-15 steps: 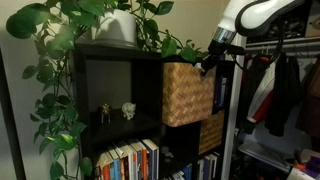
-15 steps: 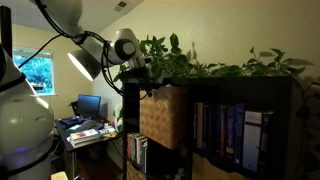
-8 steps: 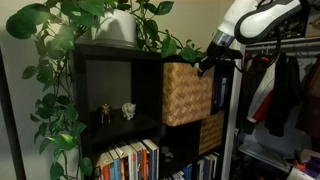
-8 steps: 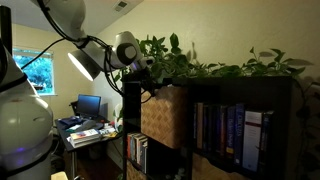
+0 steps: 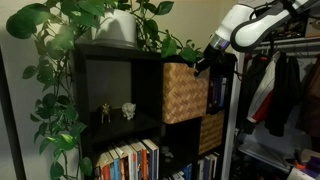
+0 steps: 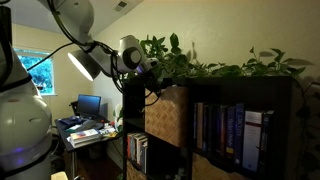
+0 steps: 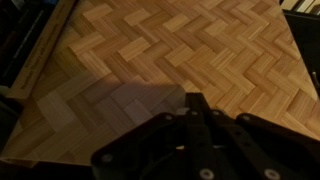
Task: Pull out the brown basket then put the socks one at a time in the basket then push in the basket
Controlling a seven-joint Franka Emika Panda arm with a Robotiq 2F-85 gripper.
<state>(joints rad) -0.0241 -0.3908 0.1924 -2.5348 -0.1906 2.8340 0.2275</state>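
The brown basket (image 5: 185, 92) is a tan woven cube that sticks part way out of the upper cubby of a dark shelf (image 5: 110, 55). It shows in both exterior views (image 6: 165, 113). My gripper (image 5: 200, 66) is at the top of the basket's flat front and seems to touch it, also in an exterior view (image 6: 152, 90). In the wrist view the herringbone front (image 7: 170, 50) fills the frame. My gripper (image 7: 195, 98) is shut there, fingers together and empty, tips against the weave. No socks are in view.
A smaller, darker woven basket (image 5: 211, 132) sits in the cubby below and to the right. Trailing plants (image 5: 60, 60) cover the shelf top. Books (image 5: 125, 160) fill lower cubbies. Clothes (image 5: 285, 95) hang beside the shelf. A desk with a monitor (image 6: 88, 105) stands behind.
My gripper has moved toward the shelf and the brown basket has slid a little further into its cubby.
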